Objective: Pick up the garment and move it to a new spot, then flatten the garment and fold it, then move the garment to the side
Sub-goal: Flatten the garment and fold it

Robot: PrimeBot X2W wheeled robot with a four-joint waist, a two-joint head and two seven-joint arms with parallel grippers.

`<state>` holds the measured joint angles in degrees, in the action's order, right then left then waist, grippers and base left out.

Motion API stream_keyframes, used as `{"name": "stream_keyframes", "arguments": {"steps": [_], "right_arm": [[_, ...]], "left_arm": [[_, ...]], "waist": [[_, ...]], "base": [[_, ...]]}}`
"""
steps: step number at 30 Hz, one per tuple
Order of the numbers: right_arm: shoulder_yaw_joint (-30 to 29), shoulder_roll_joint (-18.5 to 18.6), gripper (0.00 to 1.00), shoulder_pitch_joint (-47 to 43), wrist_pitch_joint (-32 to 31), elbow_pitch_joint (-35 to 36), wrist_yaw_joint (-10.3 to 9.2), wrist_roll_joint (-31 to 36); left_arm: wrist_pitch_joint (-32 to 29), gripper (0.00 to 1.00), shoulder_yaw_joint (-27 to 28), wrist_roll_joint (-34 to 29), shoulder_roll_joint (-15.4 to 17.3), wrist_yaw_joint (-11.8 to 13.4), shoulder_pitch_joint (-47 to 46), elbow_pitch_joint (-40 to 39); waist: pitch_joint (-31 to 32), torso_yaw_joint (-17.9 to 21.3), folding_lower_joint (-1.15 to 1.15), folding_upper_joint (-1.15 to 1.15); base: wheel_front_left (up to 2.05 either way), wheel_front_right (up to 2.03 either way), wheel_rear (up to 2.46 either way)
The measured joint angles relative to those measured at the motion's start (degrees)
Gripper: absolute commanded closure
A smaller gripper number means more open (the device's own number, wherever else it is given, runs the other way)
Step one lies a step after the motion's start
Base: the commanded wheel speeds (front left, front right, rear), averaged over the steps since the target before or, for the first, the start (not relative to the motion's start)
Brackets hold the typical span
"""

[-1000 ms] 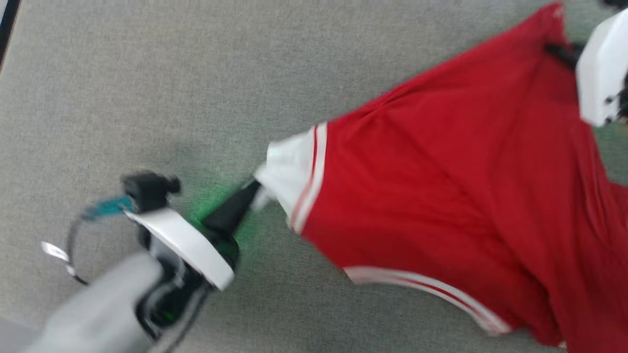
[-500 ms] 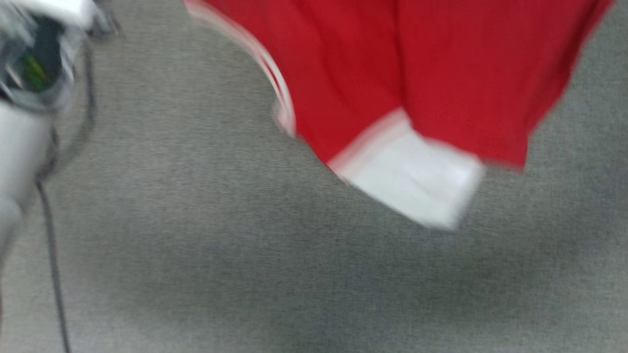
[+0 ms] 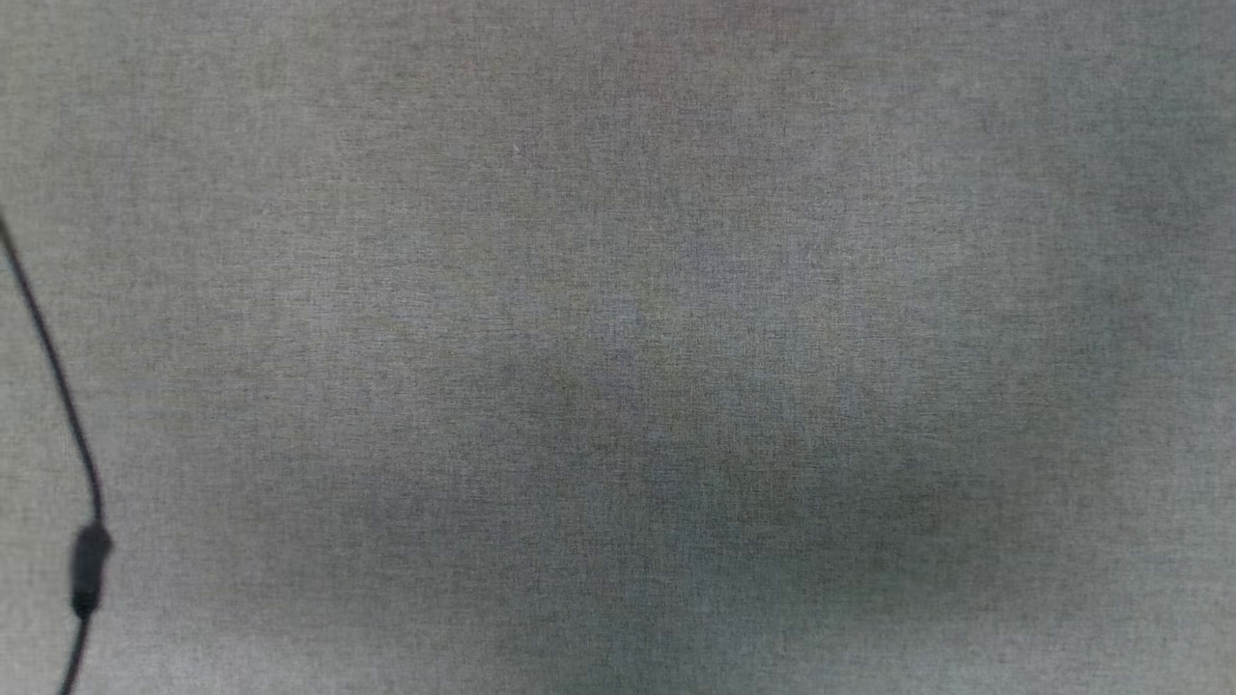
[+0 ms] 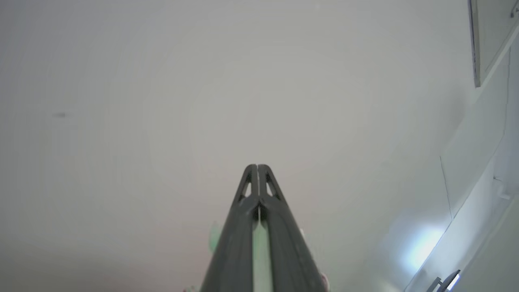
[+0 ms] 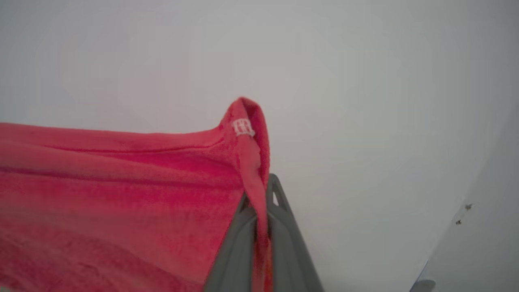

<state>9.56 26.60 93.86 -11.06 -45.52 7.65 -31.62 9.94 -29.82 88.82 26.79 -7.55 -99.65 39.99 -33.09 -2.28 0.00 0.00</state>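
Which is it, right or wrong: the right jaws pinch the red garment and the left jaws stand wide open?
Wrong in one point: the left jaws are shut, tips together, as the left wrist view shows. The right jaws do pinch the red garment.

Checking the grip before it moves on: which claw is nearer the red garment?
Right, seemingly. The right claw is shut on a fold of the garment; the left claw is shut, with unclear pale scraps at its base.

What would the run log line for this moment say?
right gripper: fingers shut on garment edge | left gripper: fingers shut, a pale strip seen between | garment: draped from right fingers
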Motion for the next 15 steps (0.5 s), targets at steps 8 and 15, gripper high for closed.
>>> {"name": "stream_keyframes", "arguments": {"steps": [8,15], "right_arm": [[5.65,0.33,1.0,-8.06,0.46,0.35,-0.11,-3.47],[11.18,3.59,1.0,-23.4,0.1,9.92,-0.16,-11.39]], "left_arm": [[-2.29,1.0,-3.14,1.82,-1.25,0.07,12.98,-7.08],[-4.69,1.0,-4.34,4.94,1.15,0.07,32.08,-25.05]], "waist": [[-0.99,-0.37,0.0,0.0],[0.22,-0.12,0.0,0.0]], "base": [[0.0,0.0,0.0],[0.0,0.0,0.0]]}}
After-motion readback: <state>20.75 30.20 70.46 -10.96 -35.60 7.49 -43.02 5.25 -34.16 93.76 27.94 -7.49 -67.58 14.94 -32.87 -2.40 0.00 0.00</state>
